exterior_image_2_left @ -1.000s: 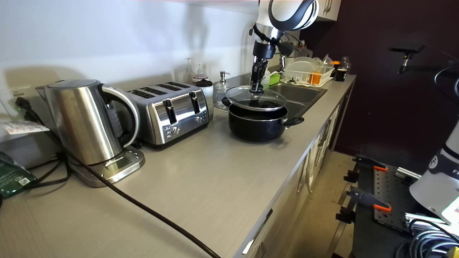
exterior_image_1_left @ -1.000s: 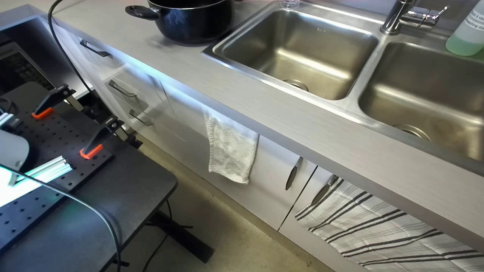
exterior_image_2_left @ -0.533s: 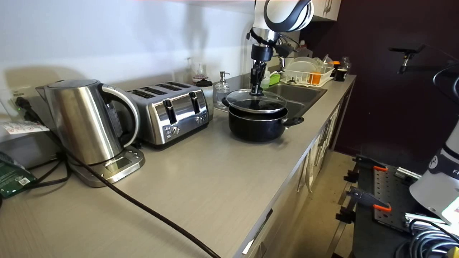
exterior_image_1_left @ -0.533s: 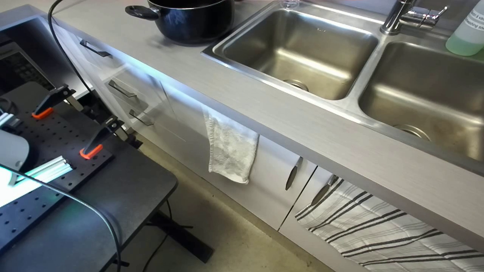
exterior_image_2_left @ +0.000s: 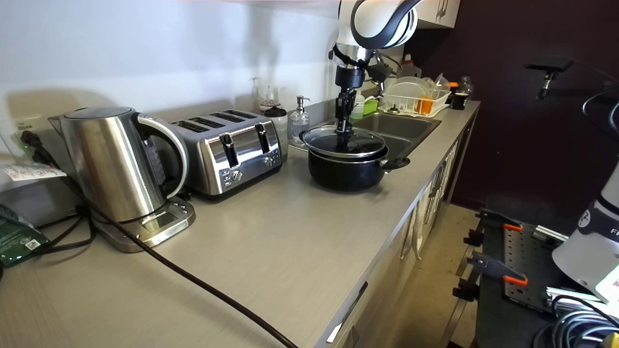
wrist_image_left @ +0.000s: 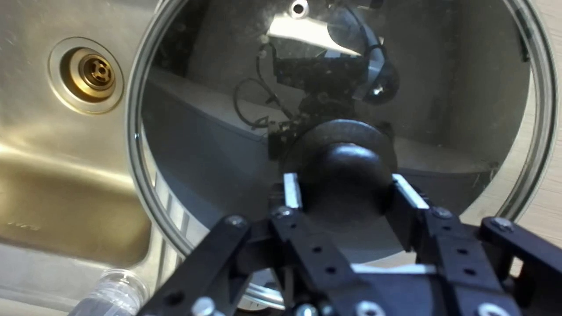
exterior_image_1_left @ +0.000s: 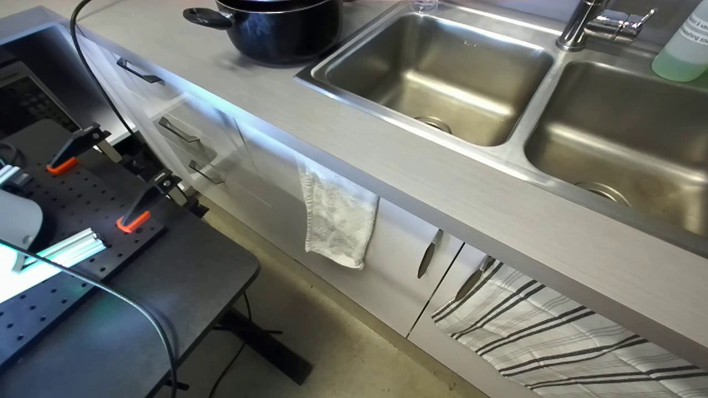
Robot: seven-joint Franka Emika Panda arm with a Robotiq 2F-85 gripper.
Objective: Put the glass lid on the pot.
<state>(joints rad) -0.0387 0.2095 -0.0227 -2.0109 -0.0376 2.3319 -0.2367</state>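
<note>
Currently, the pincer is clamped on the knob of the glass lid, holding it over the pot; whether the two rims touch, one cannot tell. The steel sink lies just beside the pot. A soap dispenser, a black-capped tumbler and a toaster all stand near the pot, while a kettle is well apart from it. One handle juts from the pot toward the front edge of the counter. A dark cable crosses the counter, well apart from the pot.
</note>
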